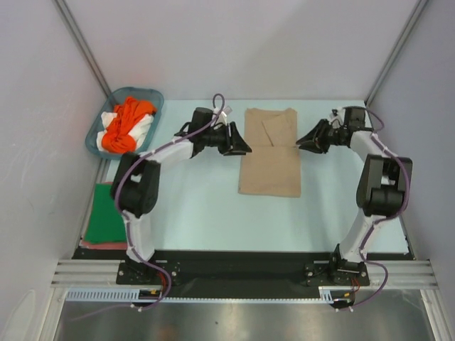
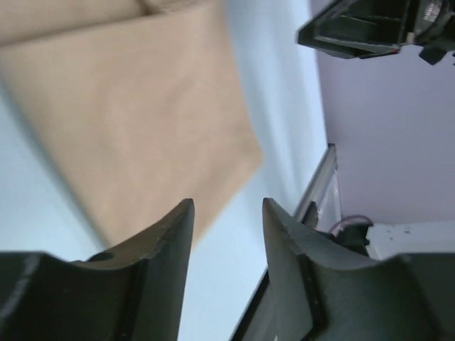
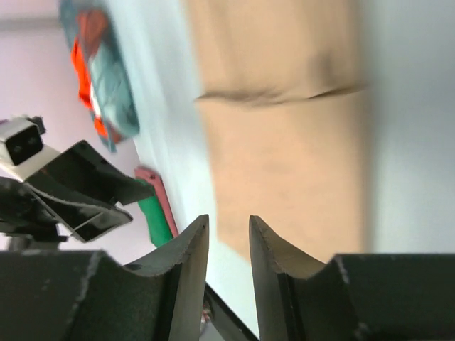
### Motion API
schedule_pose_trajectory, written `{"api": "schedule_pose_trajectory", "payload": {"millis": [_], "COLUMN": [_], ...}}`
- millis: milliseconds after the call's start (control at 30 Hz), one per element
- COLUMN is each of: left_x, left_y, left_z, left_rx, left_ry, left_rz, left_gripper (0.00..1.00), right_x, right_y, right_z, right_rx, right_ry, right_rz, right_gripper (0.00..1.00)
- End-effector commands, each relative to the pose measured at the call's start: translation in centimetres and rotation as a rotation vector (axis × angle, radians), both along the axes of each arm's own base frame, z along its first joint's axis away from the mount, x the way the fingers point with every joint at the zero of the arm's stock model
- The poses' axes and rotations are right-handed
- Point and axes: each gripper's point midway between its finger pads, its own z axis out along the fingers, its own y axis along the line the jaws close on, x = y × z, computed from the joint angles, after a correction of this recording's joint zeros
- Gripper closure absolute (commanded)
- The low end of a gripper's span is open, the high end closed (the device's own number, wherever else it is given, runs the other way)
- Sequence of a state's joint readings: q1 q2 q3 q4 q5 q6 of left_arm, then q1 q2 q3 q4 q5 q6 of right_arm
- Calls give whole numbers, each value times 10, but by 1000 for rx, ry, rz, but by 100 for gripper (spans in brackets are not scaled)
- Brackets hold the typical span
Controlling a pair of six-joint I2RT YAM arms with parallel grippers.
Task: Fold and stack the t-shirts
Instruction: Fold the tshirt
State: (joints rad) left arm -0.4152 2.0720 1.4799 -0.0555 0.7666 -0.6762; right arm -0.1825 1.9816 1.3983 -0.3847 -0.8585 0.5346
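The tan shirt [image 1: 270, 163] lies flat in the middle of the table [image 1: 199, 213]. Its sleeves are folded in, but it looks only half folded. The left gripper [image 1: 242, 145] and right gripper [image 1: 304, 144] sit at its two sides, fingers apart, holding nothing. A green shirt [image 1: 106, 213] is folded on a red shirt [image 3: 151, 179] at the left. The orange shirt [image 1: 128, 117] and white shirt [image 1: 142, 128] wait in the teal basket [image 1: 96, 131], not folded.

Top camera looks down from high behind, whole tabletop [image 1: 199, 213] in sight; wrist cameras sit low, close, facing each other across the tan t-shirt [image 1: 270, 153] all share.
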Motion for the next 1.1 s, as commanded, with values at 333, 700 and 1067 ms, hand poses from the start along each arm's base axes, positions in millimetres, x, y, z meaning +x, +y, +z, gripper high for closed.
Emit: {"api": "schedule_pose_trajectory", "payload": {"millis": [333, 700, 1067], "left_x": [-98, -125, -142], "left_y": [-32, 24, 59], "left_z": [-46, -131, -5], "left_rx": [-82, 104, 120], "left_ry": [58, 149, -80], "left_rz": [-169, -135, 121], "left_gripper": [70, 72, 44], "right_x": [-121, -151, -185], "right_y": [131, 42, 8], "right_z": [-37, -88, -30], "right_rx": [73, 28, -156], "right_ry": [79, 213, 132], "right_rz": [246, 118, -151], "right_gripper": [84, 88, 56]}}
